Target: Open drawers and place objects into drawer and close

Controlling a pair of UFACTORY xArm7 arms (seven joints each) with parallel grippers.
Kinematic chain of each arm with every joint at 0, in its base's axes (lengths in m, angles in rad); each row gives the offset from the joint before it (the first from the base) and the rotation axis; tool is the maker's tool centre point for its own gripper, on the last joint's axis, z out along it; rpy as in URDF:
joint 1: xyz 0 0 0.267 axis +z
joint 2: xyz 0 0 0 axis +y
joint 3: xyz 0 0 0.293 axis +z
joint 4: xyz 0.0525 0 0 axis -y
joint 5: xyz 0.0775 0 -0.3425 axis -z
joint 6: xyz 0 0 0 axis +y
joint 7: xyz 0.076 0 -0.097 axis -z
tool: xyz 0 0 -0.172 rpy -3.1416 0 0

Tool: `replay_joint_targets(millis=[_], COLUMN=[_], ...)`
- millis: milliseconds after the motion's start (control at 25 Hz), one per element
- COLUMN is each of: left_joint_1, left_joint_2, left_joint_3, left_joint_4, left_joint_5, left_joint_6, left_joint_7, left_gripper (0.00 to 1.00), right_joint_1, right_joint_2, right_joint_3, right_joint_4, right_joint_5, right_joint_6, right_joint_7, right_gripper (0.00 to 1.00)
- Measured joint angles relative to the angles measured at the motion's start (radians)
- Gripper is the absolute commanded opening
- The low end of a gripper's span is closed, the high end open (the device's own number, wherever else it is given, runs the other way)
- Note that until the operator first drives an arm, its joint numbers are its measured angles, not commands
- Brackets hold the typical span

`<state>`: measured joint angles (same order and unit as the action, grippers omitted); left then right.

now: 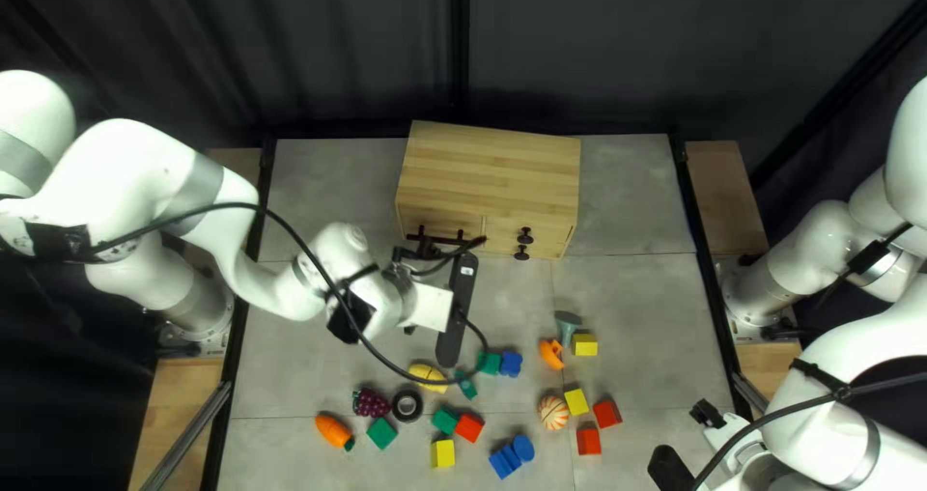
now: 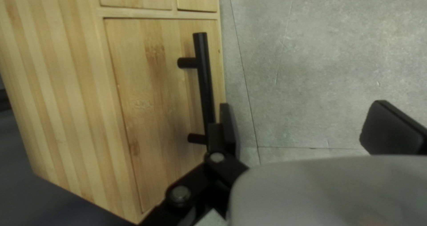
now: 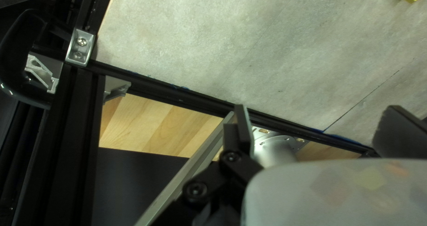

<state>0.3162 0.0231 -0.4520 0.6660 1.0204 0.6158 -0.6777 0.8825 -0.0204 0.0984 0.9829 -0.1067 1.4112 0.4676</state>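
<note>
At twelve o'clock on the grey worktop (image 1: 628, 288) stands a pale wooden cabinet (image 1: 492, 163), its fronts flush. The left gripper (image 1: 460, 308) is spread wide and grips nothing, one finger right beside the straight black bar handle (image 2: 203, 81); whether they touch I cannot tell. The right gripper (image 1: 688, 441), at four o'clock, is also wide open and empty. Loose toys lie outside the cabinet: an orange carrot (image 1: 333, 431) and purple grapes (image 1: 370, 402) towards seven, a striped orange-and-cream ball (image 1: 553, 413) at five, coloured blocks around six.
</note>
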Motion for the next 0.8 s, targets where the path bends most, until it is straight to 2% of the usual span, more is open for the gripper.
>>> replay_joint_targets(millis=[240,400,800], left_joint_1=[0.013,0.016,-0.009], left_joint_2=[0.08,0.117,0.148], left_joint_3=[0.025,0.034,0.006], left_joint_4=[0.035,0.052,0.136], left_joint_5=[0.067,0.076,-0.073], left_joint_6=[-0.006,0.008,0.182], left_joint_7=[-0.047,-0.064,0.003], left_gripper=[1.0,1.0,1.0], right_joint_1=[0.0,0.0,0.0], right_joint_2=[0.0,0.0,0.0], right_joint_3=[0.0,0.0,0.0], right_joint_4=[0.0,0.0,0.0], right_joint_5=[0.0,0.0,0.0], right_joint_6=[0.0,0.0,0.0], right_joint_7=[0.0,0.0,0.0], right_gripper=[1.0,1.0,1.0])
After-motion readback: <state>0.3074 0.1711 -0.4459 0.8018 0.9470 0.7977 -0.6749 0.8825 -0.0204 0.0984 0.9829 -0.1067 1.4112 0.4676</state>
